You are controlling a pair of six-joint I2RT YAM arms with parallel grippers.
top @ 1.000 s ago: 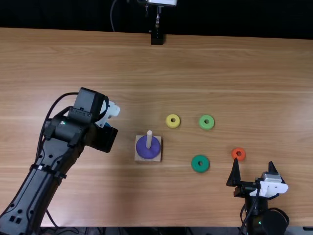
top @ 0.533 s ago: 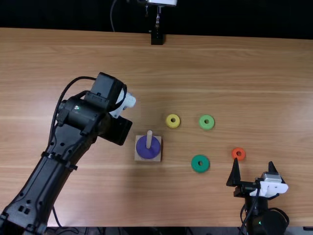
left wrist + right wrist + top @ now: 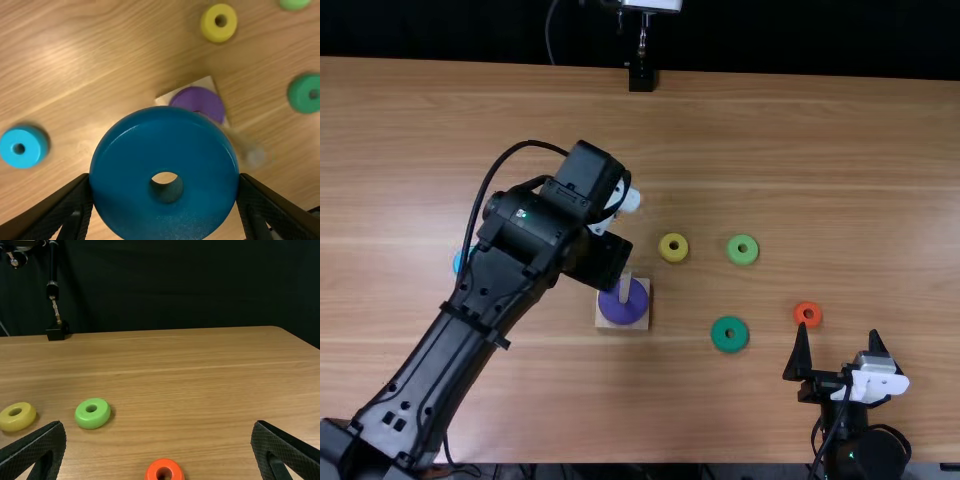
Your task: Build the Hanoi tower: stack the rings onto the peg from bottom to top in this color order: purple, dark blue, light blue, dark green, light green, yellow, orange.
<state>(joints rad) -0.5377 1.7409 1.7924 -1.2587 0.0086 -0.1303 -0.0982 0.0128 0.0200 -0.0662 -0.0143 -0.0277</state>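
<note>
In the top view my left gripper (image 3: 600, 260) hangs well above the peg base (image 3: 604, 323), beside the peg (image 3: 625, 288). The purple ring (image 3: 623, 306) lies around the peg on the base. The left wrist view has my left gripper (image 3: 165, 181) shut on the dark blue ring (image 3: 120, 170), which partly covers the purple ring (image 3: 202, 101). A light blue ring (image 3: 23, 147) lies apart on the table. My right gripper (image 3: 839, 330) is open near the orange ring (image 3: 808, 314); the right wrist view has the gripper (image 3: 158, 424) with its fingers wide apart.
Yellow ring (image 3: 673, 247) and light green ring (image 3: 742, 249) lie beyond the base to its right. The dark green ring (image 3: 729, 334) is right of the base. A black stand (image 3: 641, 76) is at the table's far edge. The left arm crosses the table's left side.
My left gripper has moved right across the table to the peg base, and the light blue ring has come into sight behind the arm. The right arm has kept still.
</note>
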